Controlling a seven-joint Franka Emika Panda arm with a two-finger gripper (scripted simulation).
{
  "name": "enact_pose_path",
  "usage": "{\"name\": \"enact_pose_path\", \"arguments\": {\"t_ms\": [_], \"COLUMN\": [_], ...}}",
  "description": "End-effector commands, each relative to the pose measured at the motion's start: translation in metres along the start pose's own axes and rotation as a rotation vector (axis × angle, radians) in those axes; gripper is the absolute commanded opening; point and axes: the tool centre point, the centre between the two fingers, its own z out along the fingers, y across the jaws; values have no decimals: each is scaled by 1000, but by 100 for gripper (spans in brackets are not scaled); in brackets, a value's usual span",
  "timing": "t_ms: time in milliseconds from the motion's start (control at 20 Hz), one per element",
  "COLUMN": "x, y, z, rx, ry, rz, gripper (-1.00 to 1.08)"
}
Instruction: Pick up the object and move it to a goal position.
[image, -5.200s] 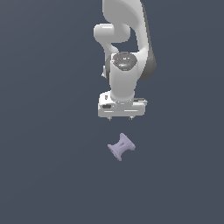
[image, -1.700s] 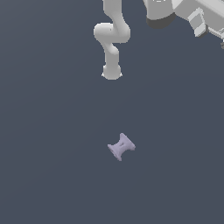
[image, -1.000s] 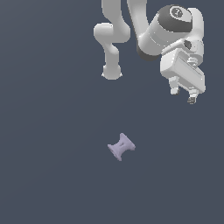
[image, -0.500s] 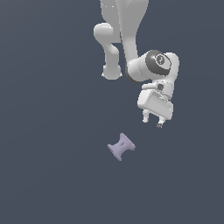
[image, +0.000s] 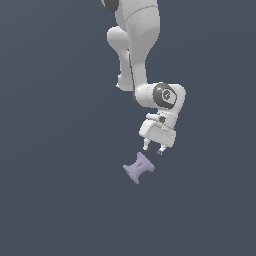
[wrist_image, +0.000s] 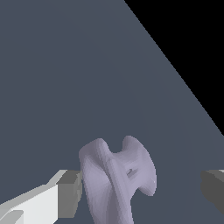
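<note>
The object (image: 138, 168) is a small pale lavender spool with a narrow waist and flared ends, lying on the dark grey floor. My gripper (image: 153, 149) hangs just above it, a little toward the exterior view's right, fingers pointing down. It is open and empty. In the wrist view the object (wrist_image: 117, 176) lies between and beyond the two fingertips (wrist_image: 68, 192), which stand wide apart and do not touch it.
The white arm (image: 137, 45) rises behind the gripper to the top of the exterior view. The floor (image: 60, 150) is a plain dark grey surface; in the wrist view its edge (wrist_image: 175, 70) runs diagonally against black.
The arm has swung down from the upper right of the exterior view toward the object. The gripper now hangs just above it. The object has not moved.
</note>
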Motion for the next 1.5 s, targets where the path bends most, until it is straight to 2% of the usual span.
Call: {"name": "enact_pose_path", "arguments": {"t_ms": [0, 200, 500, 700, 1450], "x": [-16, -31, -35, -49, -52], "y": [-4, -8, -9, -11, -11], "z": [9, 17, 19, 23, 52], "rx": [-3, -6, -6, -4, -3], "ry": [-19, -38, -43, -65, -66], "rz": [-7, -13, -15, -36, -36], "gripper": [108, 108, 108, 108, 108]}}
